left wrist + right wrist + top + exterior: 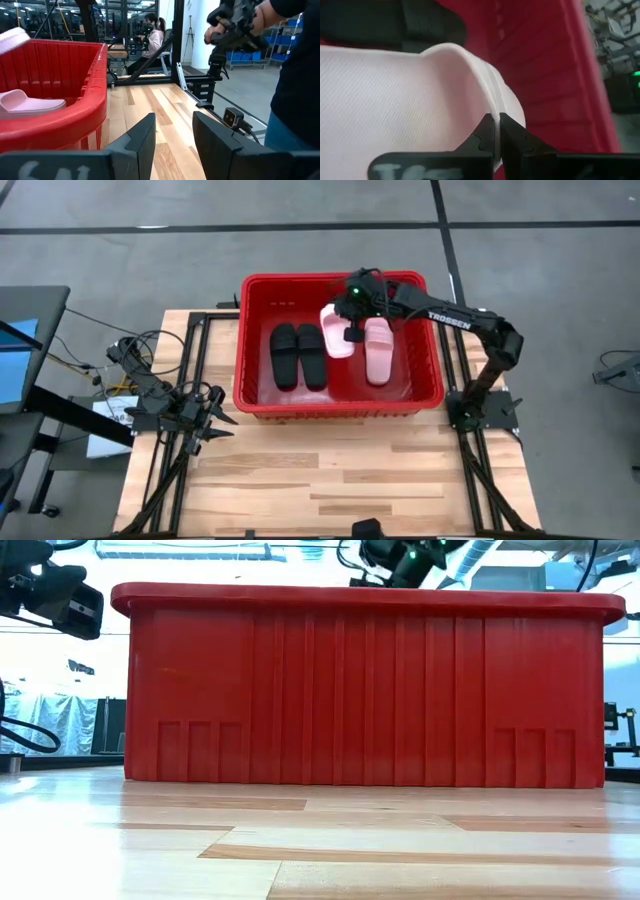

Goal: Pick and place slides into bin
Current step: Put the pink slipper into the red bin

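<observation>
The red bin [338,402] stands at the table's far middle. The black pair of slides [298,356] lies side by side on the bin's floor at the left. One pink slide [378,352] lies flat on the floor at the right. A second pink slide [334,330] sits tilted between them, and my right gripper [351,330] is shut on it from over the bin. My left gripper [172,135] waits open and level at the table's left edge, nothing between its fingers. In the low view only the bin's near wall [365,690] shows. My right gripper pinches the raised edge of the pink slide's strap [494,114] between its two fingertips [482,134]. It comes from above, slanting down from the table's right. The slide is tilted inside the bin; whether its lower end touches the floor I cannot tell.
The bin's thick rim [365,598] stands high over the wooden tabletop [340,470], which stretches toward the near edge. A person in a dark sleeve [295,75] stands beyond the table holding a device, and another person [152,37] sits farther back.
</observation>
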